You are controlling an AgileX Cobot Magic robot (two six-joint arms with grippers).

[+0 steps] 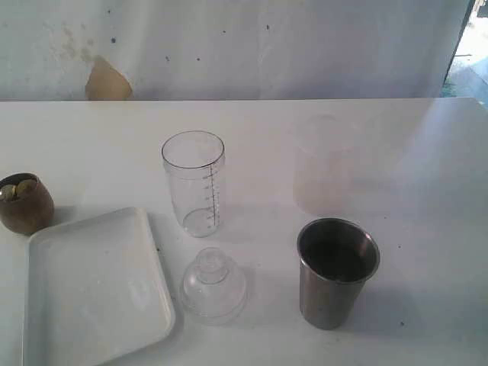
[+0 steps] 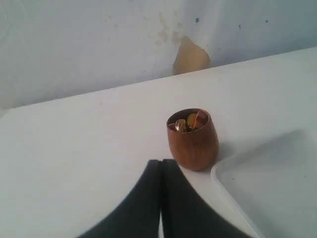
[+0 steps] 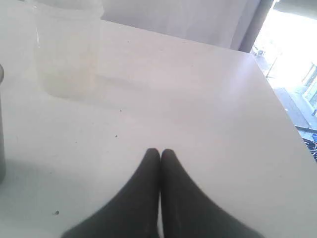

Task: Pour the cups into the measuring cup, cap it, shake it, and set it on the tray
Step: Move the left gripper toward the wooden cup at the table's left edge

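The clear measuring cup [image 1: 195, 181] with dark marks stands upright mid-table. In front of it lies the clear dome cap [image 1: 213, 285]. The white tray [image 1: 93, 288] lies at the front left. A brown wooden cup [image 1: 24, 202] [image 2: 192, 139] holding small gold pieces stands at the far left beside the tray [image 2: 272, 183]. The steel tumbler [image 1: 335, 270] [image 3: 1, 124] stands at the front right, and the frosted cup [image 1: 323, 162] [image 3: 67, 47] behind it. My left gripper [image 2: 161, 161] is shut and empty, short of the wooden cup. My right gripper [image 3: 160, 151] is shut and empty over bare table. Neither arm shows in the exterior view.
The white table [image 1: 427, 191] ends at a pale wall [image 1: 252, 46] with a tan patch [image 1: 107, 80]. In the right wrist view the table's far corner [image 3: 250, 54] gives onto a bright opening.
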